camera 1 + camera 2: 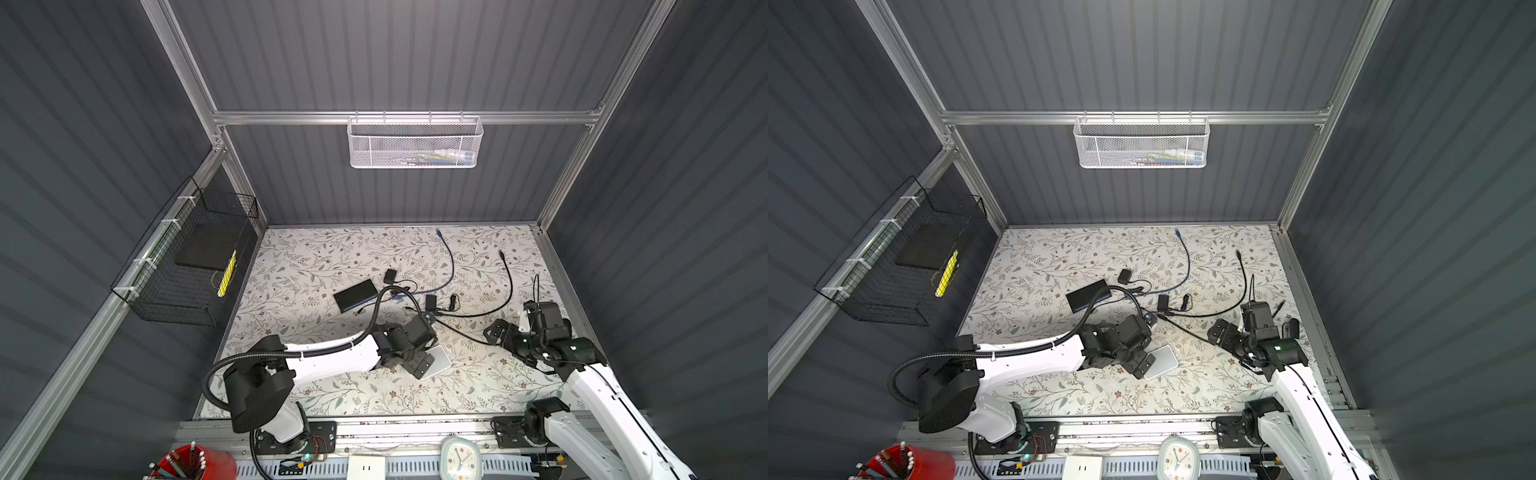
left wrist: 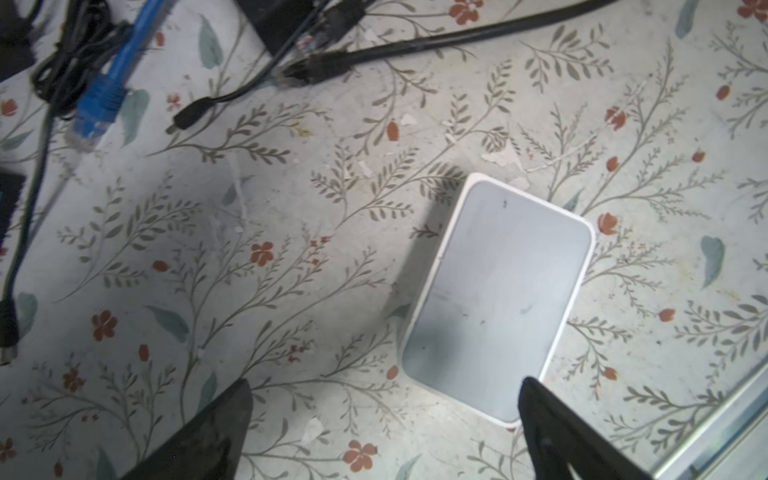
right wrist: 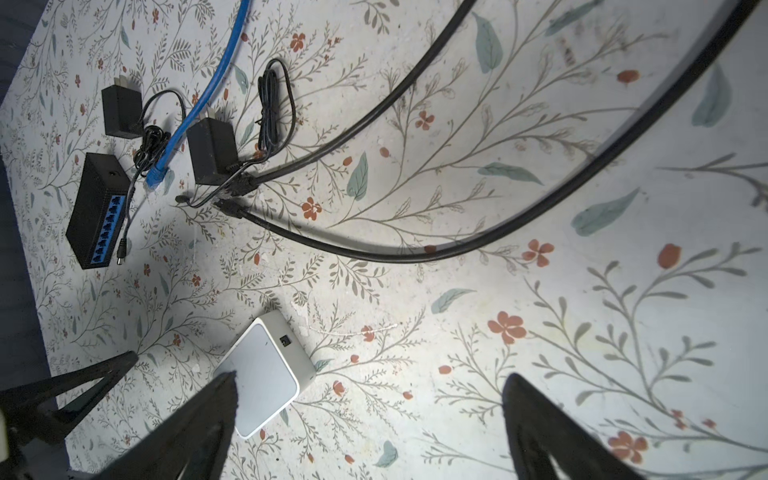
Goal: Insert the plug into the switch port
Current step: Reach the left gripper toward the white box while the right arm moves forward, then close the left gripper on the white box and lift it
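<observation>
The black switch (image 1: 356, 296) (image 1: 1088, 296) lies mid-table, its row of blue ports (image 3: 104, 224) showing in the right wrist view. A blue cable's plug (image 3: 156, 176) (image 2: 93, 120) rests on the cloth just beside the switch, in no port. My left gripper (image 2: 384, 384) (image 1: 419, 365) is open and empty, low over the table, one finger at the edge of a white box (image 2: 498, 299) (image 1: 438, 361). My right gripper (image 3: 370, 377) (image 1: 498, 332) hangs open and empty to the right, over bare cloth.
Two black cables (image 3: 415, 253) (image 1: 509, 286) with loose plugs curve across the right half. Two black power adapters (image 3: 214, 151) (image 3: 120, 110) and thin cords lie by the switch. A white mesh basket (image 1: 415, 143) hangs on the back wall, a black wire basket (image 1: 187, 266) on the left wall.
</observation>
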Tool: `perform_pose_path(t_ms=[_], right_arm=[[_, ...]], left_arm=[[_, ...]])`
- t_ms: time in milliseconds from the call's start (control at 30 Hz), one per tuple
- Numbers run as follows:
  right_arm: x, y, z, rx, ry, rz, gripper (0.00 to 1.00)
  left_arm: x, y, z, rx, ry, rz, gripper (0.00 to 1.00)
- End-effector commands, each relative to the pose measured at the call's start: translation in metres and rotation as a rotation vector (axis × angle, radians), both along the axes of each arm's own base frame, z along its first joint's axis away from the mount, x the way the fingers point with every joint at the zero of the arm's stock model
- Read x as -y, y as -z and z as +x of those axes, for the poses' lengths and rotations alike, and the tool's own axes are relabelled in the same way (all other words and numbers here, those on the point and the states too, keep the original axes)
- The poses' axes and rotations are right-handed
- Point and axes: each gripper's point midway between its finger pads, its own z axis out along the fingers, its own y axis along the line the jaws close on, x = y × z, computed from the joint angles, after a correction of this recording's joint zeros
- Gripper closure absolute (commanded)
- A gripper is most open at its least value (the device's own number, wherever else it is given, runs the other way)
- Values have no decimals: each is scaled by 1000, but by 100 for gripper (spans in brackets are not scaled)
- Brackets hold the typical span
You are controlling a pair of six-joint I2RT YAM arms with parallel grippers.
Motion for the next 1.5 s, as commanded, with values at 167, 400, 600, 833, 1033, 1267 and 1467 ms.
perform_pose_path(t_ms=[167,400,600,833,1033,1267,1467], right_arm=[[-3,2,-6,13,12,47,1],[-4,1,-6,16,14,70,1],[-5,-1,-4,26,18,89,1],[-5,-5,0,33,3,91,1],[-7,-9,4,45,-9,100,1],[-6,-9,5,48,-10,97,1],[-6,-8,6,45,-11,101,1]], left_arm=[[24,18,-11,-20,105,54,0],[37,37,-8,-40,179,134,0],[41,37,-15,-79,212,124,0],[40,17,-22,-89,230,87,0],[32,23,-24,-106,240,137,0],[36,48,-26,-144,246,171,0],[38,50,-22,-121,248,166,6]])
